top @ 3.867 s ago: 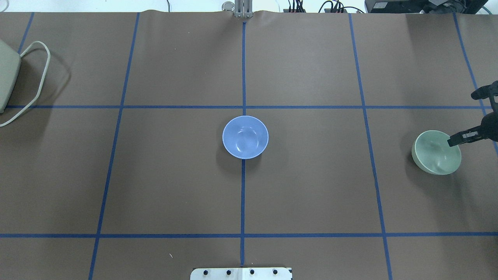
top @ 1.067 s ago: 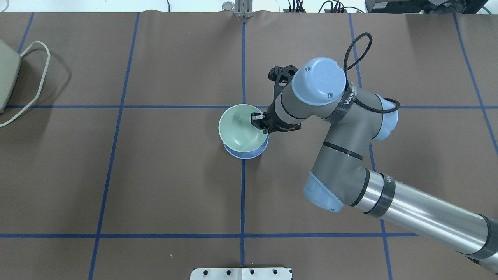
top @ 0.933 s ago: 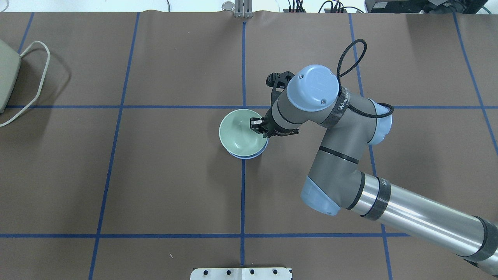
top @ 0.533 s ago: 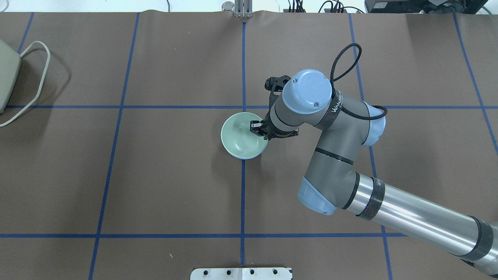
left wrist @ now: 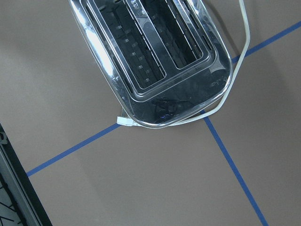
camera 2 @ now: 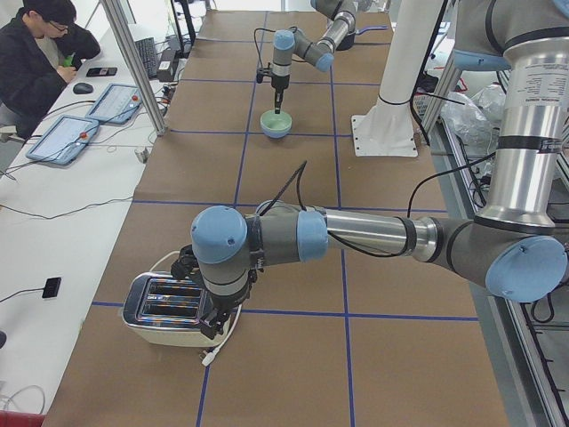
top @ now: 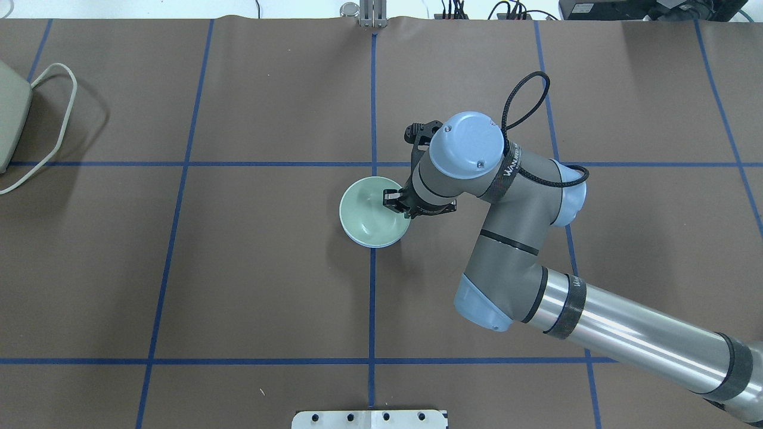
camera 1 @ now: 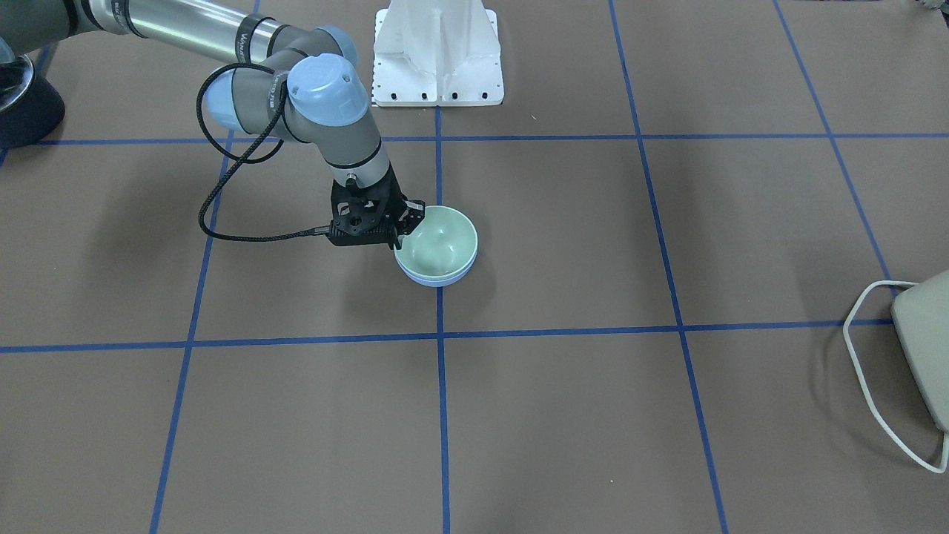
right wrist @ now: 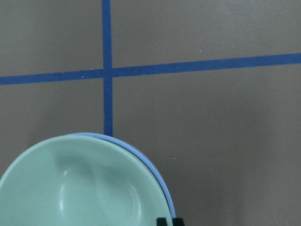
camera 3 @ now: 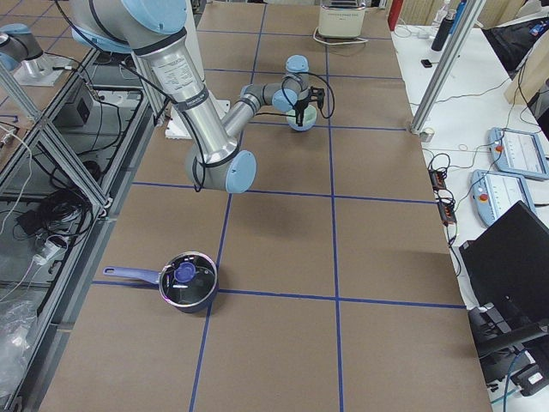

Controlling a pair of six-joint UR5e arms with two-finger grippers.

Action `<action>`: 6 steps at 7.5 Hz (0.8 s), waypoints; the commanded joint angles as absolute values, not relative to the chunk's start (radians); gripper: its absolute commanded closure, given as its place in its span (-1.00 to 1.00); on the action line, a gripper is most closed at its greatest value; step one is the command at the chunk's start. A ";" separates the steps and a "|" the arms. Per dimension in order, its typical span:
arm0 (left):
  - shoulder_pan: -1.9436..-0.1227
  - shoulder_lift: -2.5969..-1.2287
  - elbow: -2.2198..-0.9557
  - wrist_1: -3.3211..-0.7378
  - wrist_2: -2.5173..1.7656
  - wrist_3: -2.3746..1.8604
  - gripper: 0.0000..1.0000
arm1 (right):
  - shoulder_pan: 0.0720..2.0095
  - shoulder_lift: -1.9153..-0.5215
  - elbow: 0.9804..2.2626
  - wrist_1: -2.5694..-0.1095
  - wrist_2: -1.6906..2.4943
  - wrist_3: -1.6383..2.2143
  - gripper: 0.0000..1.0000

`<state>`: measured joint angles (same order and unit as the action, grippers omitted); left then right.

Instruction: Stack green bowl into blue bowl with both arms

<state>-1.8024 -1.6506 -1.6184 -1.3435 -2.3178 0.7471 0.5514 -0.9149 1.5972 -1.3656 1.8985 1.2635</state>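
Note:
The pale green bowl sits nested in the blue bowl at the table's centre, on the blue tape line. Only a thin blue rim shows beneath it. My right gripper is shut on the green bowl's rim on the side toward the right arm. The right wrist view shows the green bowl, the blue rim and the black fingertips at the bottom edge. My left gripper hangs over a toaster far to the left; I cannot tell whether it is open.
A chrome toaster with a white cord lies at the table's left end. A dark pot stands at the right end. The white pedestal is at the robot's side. An operator sits beyond the table.
The right arm carried the green bowl from the table's right edge to above the blue bowl. In the last second it lowered the bowl until it nested inside.

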 commanded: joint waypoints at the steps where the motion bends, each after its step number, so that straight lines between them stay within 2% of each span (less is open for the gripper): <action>1: -1.802 -1.651 -1.618 -1.344 -2.318 0.747 -0.96 | 0.551 -0.914 1.597 -1.355 1.898 1.273 0.32; 2: -1.802 -1.644 -1.618 -1.344 -2.318 0.747 -0.96 | 0.551 -0.916 1.597 -1.356 1.896 1.275 -0.56; 3: -1.802 -1.644 -1.618 -1.344 -2.318 0.747 -0.96 | 0.552 -0.916 1.600 -1.358 1.858 1.270 -1.00; 6: -1.801 -1.643 -1.612 -1.342 -2.318 0.724 -0.96 | 0.708 -0.922 1.606 -1.374 1.938 1.165 -1.00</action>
<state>-1.8022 -1.6436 -1.6163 -1.3435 -2.3178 0.7413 0.6272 -0.9160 1.6054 -1.3691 1.8895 1.2284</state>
